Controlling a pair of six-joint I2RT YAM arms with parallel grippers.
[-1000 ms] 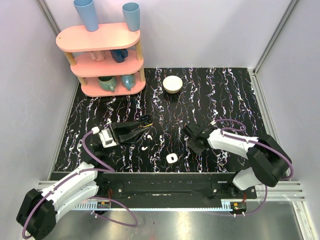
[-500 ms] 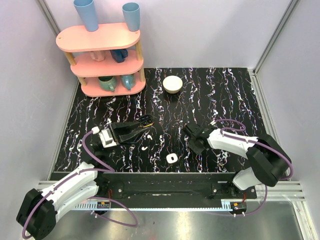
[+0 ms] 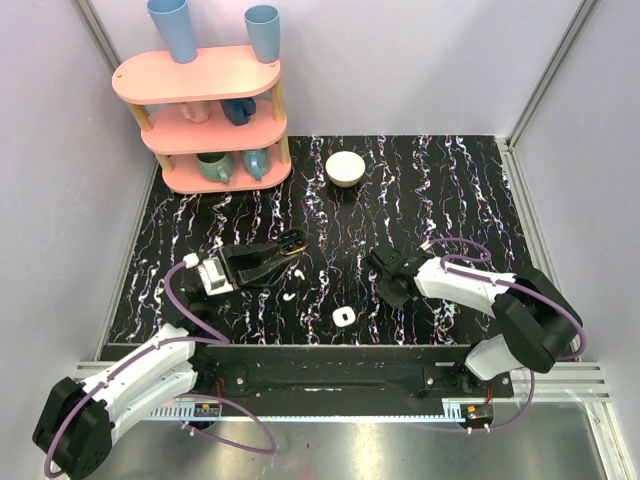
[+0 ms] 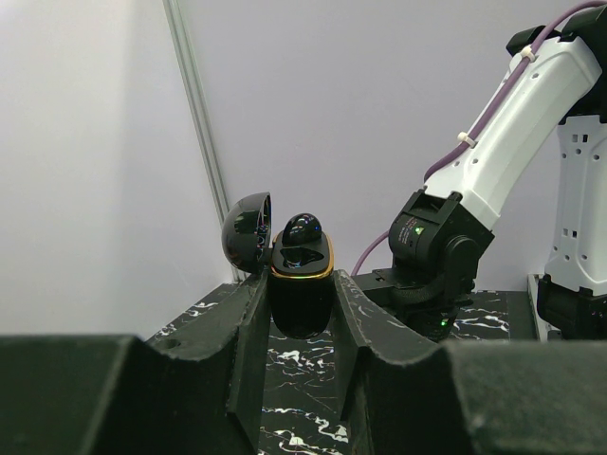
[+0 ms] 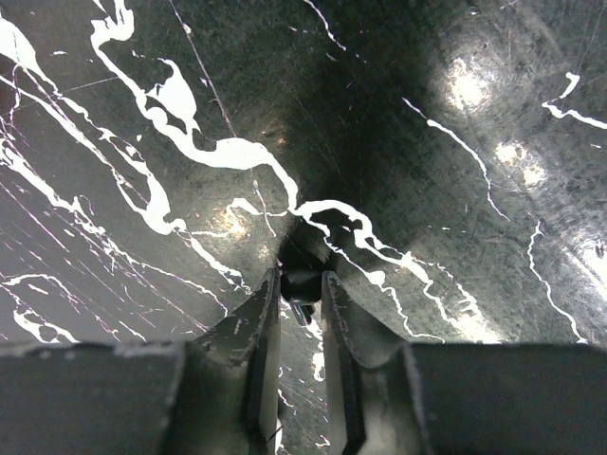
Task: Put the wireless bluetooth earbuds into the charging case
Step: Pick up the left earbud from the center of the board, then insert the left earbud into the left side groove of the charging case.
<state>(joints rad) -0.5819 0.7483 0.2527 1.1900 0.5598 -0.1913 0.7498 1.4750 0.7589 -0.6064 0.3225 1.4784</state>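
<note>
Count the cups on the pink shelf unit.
6, all on the pink shelf. Top tier: left blue cup and right blue cup. Middle tier: pink mug and dark blue mug. Bottom tier: green mug and blue-green mug. Others may be hidden behind.

Bright even light overhead; glare patches on tabletop point(image 5: 471, 87); foreground blurred.

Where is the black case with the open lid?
The black case is clamped in the left gripper, left of centre on the table in the top view.
</note>
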